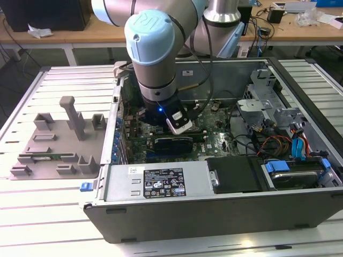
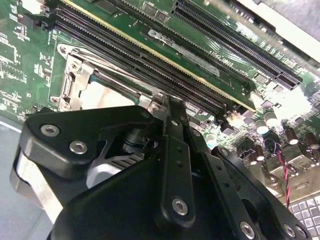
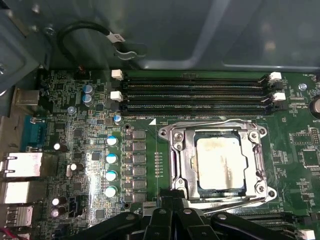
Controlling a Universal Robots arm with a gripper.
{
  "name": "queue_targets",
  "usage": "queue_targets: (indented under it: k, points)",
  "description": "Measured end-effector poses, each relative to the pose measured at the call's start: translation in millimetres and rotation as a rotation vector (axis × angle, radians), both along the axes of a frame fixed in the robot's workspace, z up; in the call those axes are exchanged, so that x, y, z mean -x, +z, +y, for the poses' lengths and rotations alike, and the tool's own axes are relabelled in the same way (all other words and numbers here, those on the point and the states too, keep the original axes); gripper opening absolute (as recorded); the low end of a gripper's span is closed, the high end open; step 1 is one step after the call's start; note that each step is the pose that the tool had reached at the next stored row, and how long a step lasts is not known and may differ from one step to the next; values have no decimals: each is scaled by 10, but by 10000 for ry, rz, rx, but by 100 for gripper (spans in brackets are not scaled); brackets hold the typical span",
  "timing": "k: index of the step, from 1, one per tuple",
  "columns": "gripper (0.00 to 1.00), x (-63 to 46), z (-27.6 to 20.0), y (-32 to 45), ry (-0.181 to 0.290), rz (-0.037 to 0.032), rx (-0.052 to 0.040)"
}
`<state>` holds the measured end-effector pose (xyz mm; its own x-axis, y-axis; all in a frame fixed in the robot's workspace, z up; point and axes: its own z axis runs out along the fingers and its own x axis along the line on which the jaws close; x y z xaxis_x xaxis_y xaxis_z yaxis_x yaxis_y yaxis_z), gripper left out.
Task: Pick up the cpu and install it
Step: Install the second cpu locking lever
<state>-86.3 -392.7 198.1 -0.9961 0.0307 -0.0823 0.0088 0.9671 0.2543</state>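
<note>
The cpu (image 3: 220, 162), a flat silver-grey square with smudges on its plate, lies inside the metal socket frame (image 3: 182, 150) on the green motherboard (image 3: 80, 135). Part of the cpu's pale top (image 2: 100, 95) peeks out beside the black gripper linkage in the second wrist view. My gripper (image 3: 172, 196) hangs just above the board at the socket's edge, fingers drawn together with nothing between them. In the exterior view the gripper (image 1: 161, 126) reaches down into the open computer case (image 1: 214, 203) over the board.
Black memory slots (image 3: 195, 92) run along one side of the socket. Capacitors (image 3: 111, 165) line another side. A grey slotted fixture tray (image 1: 53, 144) lies outside the case at the exterior view's left. Cables and drive bays (image 1: 289, 144) fill the case's right.
</note>
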Motion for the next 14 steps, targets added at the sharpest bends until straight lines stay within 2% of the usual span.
queue_targets:
  k: [4,10,14]
  points:
    - [11,-8,0,36,-3,1,3]
    - [11,-9,0,162,-9,1,2]
    - [11,-9,0,272,-29,0,3]
